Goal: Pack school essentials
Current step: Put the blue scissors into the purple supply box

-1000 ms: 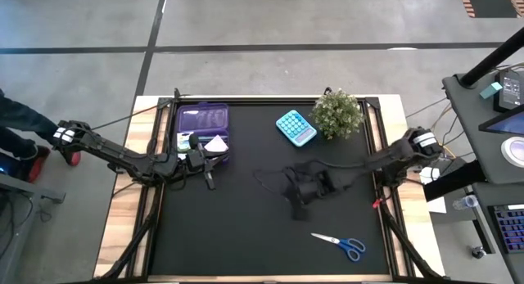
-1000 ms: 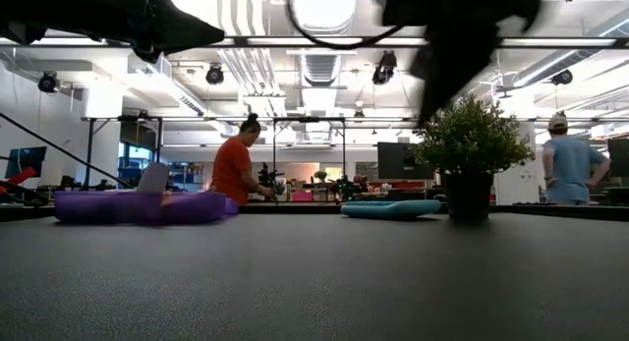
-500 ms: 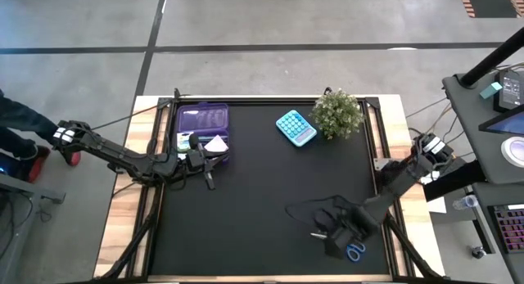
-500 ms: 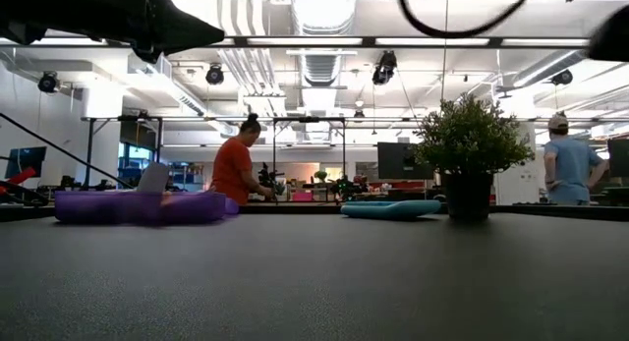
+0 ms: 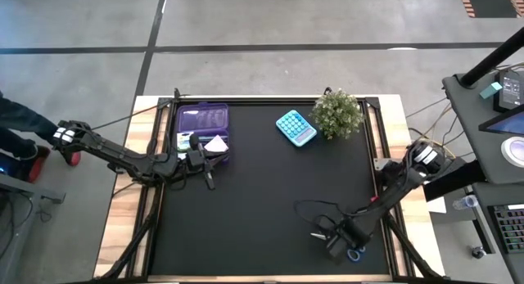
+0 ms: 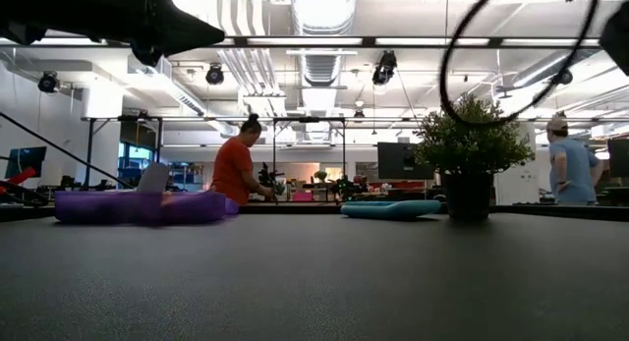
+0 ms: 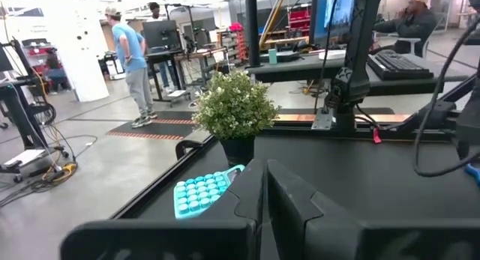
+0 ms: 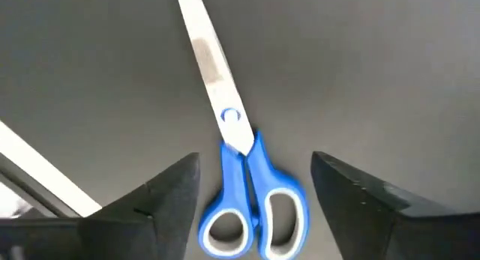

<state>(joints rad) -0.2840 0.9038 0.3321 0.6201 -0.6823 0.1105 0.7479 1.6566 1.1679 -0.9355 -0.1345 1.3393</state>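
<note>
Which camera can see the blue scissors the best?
The right wrist view. The scissors fill it, blades shut, lying flat between the open right gripper's fingers. In the high view only a bit of blue handle peeks out under that gripper. The low view misses them; the left wrist view shows nothing clear.

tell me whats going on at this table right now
The right gripper hangs open over the blue-handled scissors near the table's front right corner, fingers either side of the handles, not gripping yet. The left gripper is shut and waits beside the purple case at the back left, where a few items already lie. A teal calculator and potted plant sit at the back.
</note>
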